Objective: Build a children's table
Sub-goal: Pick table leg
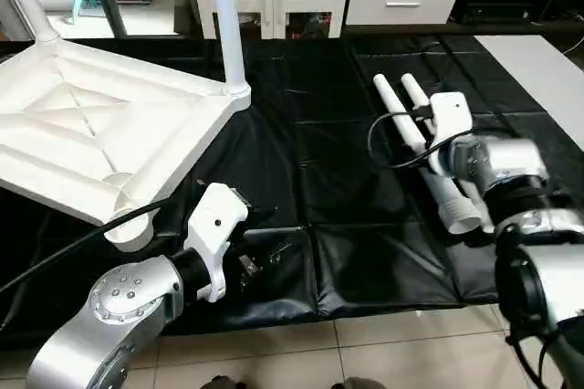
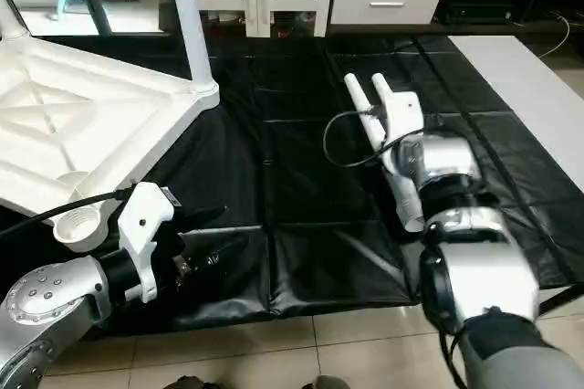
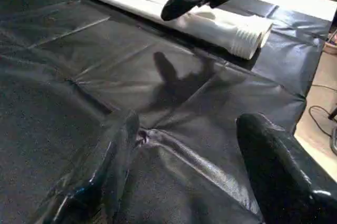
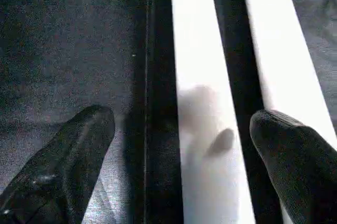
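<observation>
Table top [image 1: 82,124] lies upside down on the black mat [image 1: 310,170], at the mat's far-left part, ribbed underside up. Two legs already stand in its sockets: one at the corner nearest mat centre [image 1: 228,33], another at the far-left corner [image 1: 27,1]. Near corner socket [image 1: 128,225] is empty; the fourth corner is out of frame, can't tell.

Two loose legs [image 1: 424,147] lie side by side on the mat's right half, touching or nearly so, threaded wide ends toward the mat's near edge, thin ends pointing to the far edge.

Right claw [image 4: 181,129] is wide open and holds nothing, hanging over the loose pair. In the wrist view its fingers [image 4: 79,145] straddle one leg, the second leg running under or just beside the other finger. No contact visible yet.

Left claw [image 3: 184,166] is also open and empty, well above bare mat near the mat's near edge, just beside the empty socket.

Step in hand, as I read it: picking up leg three with the right arm.

Next move needs:
- descend so the fingers bracket one tube only, not both
- close on the tube, check it doesn't roll
- lift, tilt upright, threaded end down
- carry to the empty near socket, seat and twist

Risk: the neighbouring leg gets pinched or pushed away. The left claw could steady the top during seating.
</observation>
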Motion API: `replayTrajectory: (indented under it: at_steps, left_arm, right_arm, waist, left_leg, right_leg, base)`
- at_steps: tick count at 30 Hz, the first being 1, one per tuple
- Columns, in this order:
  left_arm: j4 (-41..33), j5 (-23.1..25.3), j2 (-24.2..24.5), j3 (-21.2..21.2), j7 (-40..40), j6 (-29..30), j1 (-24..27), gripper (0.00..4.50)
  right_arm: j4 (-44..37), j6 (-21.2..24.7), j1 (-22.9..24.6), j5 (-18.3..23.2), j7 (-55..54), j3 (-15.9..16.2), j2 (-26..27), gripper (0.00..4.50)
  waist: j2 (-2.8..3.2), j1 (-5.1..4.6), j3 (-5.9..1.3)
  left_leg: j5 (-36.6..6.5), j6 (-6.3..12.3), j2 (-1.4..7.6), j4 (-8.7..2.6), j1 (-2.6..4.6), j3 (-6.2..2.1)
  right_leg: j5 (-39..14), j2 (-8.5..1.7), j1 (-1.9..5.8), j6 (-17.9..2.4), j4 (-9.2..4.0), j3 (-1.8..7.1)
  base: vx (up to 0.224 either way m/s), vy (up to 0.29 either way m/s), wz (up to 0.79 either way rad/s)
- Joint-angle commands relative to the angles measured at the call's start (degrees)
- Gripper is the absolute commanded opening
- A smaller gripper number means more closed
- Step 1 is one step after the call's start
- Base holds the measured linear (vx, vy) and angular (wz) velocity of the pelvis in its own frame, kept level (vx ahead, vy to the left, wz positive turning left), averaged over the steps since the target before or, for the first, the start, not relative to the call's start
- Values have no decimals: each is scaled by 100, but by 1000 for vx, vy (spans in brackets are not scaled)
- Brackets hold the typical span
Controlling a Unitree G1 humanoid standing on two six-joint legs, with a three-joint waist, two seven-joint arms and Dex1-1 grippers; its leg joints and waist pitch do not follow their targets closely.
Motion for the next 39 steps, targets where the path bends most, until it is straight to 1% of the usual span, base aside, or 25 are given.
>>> replayTrajectory:
  at_steps: [1, 3, 5, 10, 11, 12, 16, 17, 18, 21, 22, 23, 24, 26, 28, 30, 31, 32, 33, 34, 35, 36, 37, 38, 39]
  left_arm:
    - [-39, -82, 99, 41, -51, 50, -4, 333]
    - [-62, -118, 134, 77, -79, 61, 8, 333]
    - [-77, -138, 155, 101, -98, 68, 20, 333]
    - [-97, -190, 195, 75, -81, 83, 17, 333]
    - [-83, -194, 199, 55, -70, 78, 3, 342]
    - [-83, -194, 199, 55, -70, 78, 3, 342]
    - [-25, -175, 180, 4, -53, 82, -72, 345]
    - [-20, -165, 176, -3, -49, 83, -82, 345]
    - [-15, -153, 169, -17, -35, 82, -97, 345]
    - [-15, -156, 166, -41, 1, 87, -116, 345]
    - [-17, -166, 169, -53, 24, 84, -123, 345]
    - [-19, -169, 169, -63, 39, 82, -132, 345]
    - [-19, -170, 169, -66, 43, 82, -135, 345]
    - [-17, -166, 164, -66, 49, 78, -151, 345]
    - [-8, -157, 146, -35, 76, 57, -181, 345]
    - [8, -134, 132, -8, 113, 36, -202, 345]
    - [21, -116, 123, 7, 144, 20, -215, 345]
    - [25, -115, 118, 12, 151, 20, -218, 345]
    - [132, -124, -41, 159, 357, 48, -314, 345]
    - [151, -127, -69, 184, 393, 55, -332, 345]
    - [318, -177, -294, 425, 674, 135, -500, 345]
    - [519, -247, -551, 721, 988, 241, -706, 373]
    - [729, -309, -806, 1027, 1288, 191, -971, 380]
    - [758, -357, -859, 1084, 1324, 175, -1024, 380]
    - [794, -418, -925, 1155, 1371, 154, -1090, 385]
  right_arm:
    - [233, 247, -34, -74, 194, 45, -83, 450]
    - [292, 337, -6, -77, 277, 71, -113, 450]
    - [322, 398, 19, -62, 332, 72, -133, 450]
    - [473, 477, 66, -61, 461, 45, -197, 450]
    - [501, 503, 83, -89, 531, 76, -208, 432]
    - [501, 503, 83, -89, 531, 76, -208, 432]
    - [573, 547, 179, -104, 655, 102, -232, 390]
    - [577, 547, 190, -108, 663, 104, -234, 390]
    - [582, 547, 195, -104, 669, 97, -237, 367]
    - [589, 555, 185, -96, 703, 90, -248, 359]
    - [598, 553, 175, -97, 724, 83, -256, 341]
    - [614, 525, 160, -90, 722, 58, -263, 331]
    - [621, 509, 154, -84, 716, 45, -265, 324]
    - [617, 475, 141, -67, 698, 19, -268, 309]
    - [581, 418, 118, -29, 644, -37, -267, 287]
    - [540, 395, 110, -10, 616, -66, -266, 273]
    - [509, 375, 110, 1, 589, -89, -264, 254]
    - [502, 371, 110, 2, 586, -90, -264, 254]
    - [315, 258, 127, 38, 579, -135, -259, 247]
    - [284, 237, 131, 46, 584, -143, -258, 241]
    - [-32, 27, 196, 121, 684, -189, -242, 221]
    - [-425, -238, 290, 210, 832, -232, -220, 207]
    - [-1002, -552, 461, 401, 1086, -331, -162, 203]
    - [-1173, -593, 526, 472, 1172, -362, -137, 203]
    - [-1389, -645, 609, 562, 1280, -402, -107, 184]
  waist:
    - [12, 4, -335]
    - [9, 2, -340]
    - [15, 4, -344]
    - [17, 14, -364]
    - [21, 19, -364]
    - [21, 24, -366]
    - [18, 38, -374]
    - [19, 40, -371]
    - [17, 47, -380]
    - [17, 49, -384]
    - [16, 51, -386]
    - [25, 57, -401]
    - [18, 56, -399]
    - [33, 71, -411]
    - [38, 84, -421]
    - [33, 98, -419]
    - [30, 103, -421]
    - [32, 105, -420]
    - [41, 108, -436]
    - [17, 102, -440]
    - [25, 119, -441]
    - [15, 120, -427]
    - [-4, 117, -449]
    - [1, 147, -444]
    - [-64, 142, -473]
  left_leg:
    - [-594, 95, 387, -463, 144, -98]
    - [-603, 81, 386, -463, 131, -103]
    - [-595, 66, 395, -462, 140, -102]
    - [-429, 111, 389, -446, 141, -93]
    - [-431, 116, 391, -447, 145, -91]
    - [-425, 127, 392, -445, 140, -91]
    - [-406, 147, 401, -441, 144, -89]
    - [-405, 144, 402, -443, 143, -89]
    - [-398, 140, 399, -439, 146, -86]
    - [-432, 129, 401, -438, 146, -88]
    - [-413, 132, 400, -435, 145, -87]
    - [-385, 133, 400, -429, 149, -89]
    - [-368, 140, 398, -429, 145, -87]
    - [-317, 144, 398, -422, 147, -88]
    - [-259, 151, 399, -417, 156, -84]
    - [-259, 154, 397, -415, 154, -80]
    - [-267, 152, 398, -415, 152, -80]
    - [-282, 146, 398, -416, 153, -81]
    - [-297, 126, 394, -411, 155, -81]
    - [-309, 122, 395, -410, 154, -74]
    - [-327, 111, 402, -409, 162, -76]
    - [-396, 95, 397, -414, 140, -51]
    - [-396, 105, 395, -404, 149, -57]
    - [-438, 123, 404, -414, 154, -55]
    - [-359, 206, 403, -409, 131, -66]
  right_leg:
    - [-36, -318, 223, -1687, -343, 227]
    - [-75, -324, 235, -1697, -339, 227]
    - [-61, -328, 229, -1705, -338, 227]
    - [140, -324, 238, -1761, -320, 225]
    - [144, -325, 235, -1773, -320, 225]
    - [162, -327, 241, -1783, -319, 224]
    - [135, -332, 246, -1805, -320, 223]
    - [130, -333, 244, -1806, -321, 225]
    - [137, -332, 248, -1809, -320, 224]
    - [88, -334, 246, -1810, -317, 222]
    - [112, -334, 247, -1813, -314, 223]
    - [149, -334, 253, -1817, -308, 220]
    - [168, -332, 252, -1821, -308, 221]
    - [222, -335, 257, -1833, -300, 218]
    - [310, -326, 252, -1837, -294, 214]
    - [328, -326, 252, -1847, -292, 216]
    - [321, -329, 257, -1847, -291, 217]
    - [307, -329, 254, -1846, -292, 216]
    - [300, -328, 264, -1848, -286, 213]
    - [307, -324, 268, -1846, -292, 215]
    - [304, -334, 263, -1840, -294, 217]
    - [295, -329, 274, -1795, -301, 229]
    - [380, -322, 284, -1764, -298, 236]
    - [348, -346, 288, -1723, -317, 237]
    - [360, -353, 321, -1685, -295, 232]
  base:
    - [0, 0, 0]
    - [0, 0, 0]
    - [0, 0, 0]
    - [0, 0, 0]
    - [0, 0, 0]
    - [0, 0, 0]
    - [0, 0, 0]
    - [0, 0, 0]
    - [0, 0, 0]
    - [0, 0, 0]
    - [0, 0, 0]
    - [0, 0, 0]
    - [0, 0, 0]
    - [0, 0, 0]
    - [0, 0, 0]
    - [0, 0, 0]
    - [0, 0, 0]
    - [0, 0, 0]
    - [0, 0, 0]
    - [0, 0, 0]
    - [0, 0, 0]
    - [0, 0, 0]
    - [0, 0, 0]
    - [0, 0, 0]
    - [0, 0, 0]
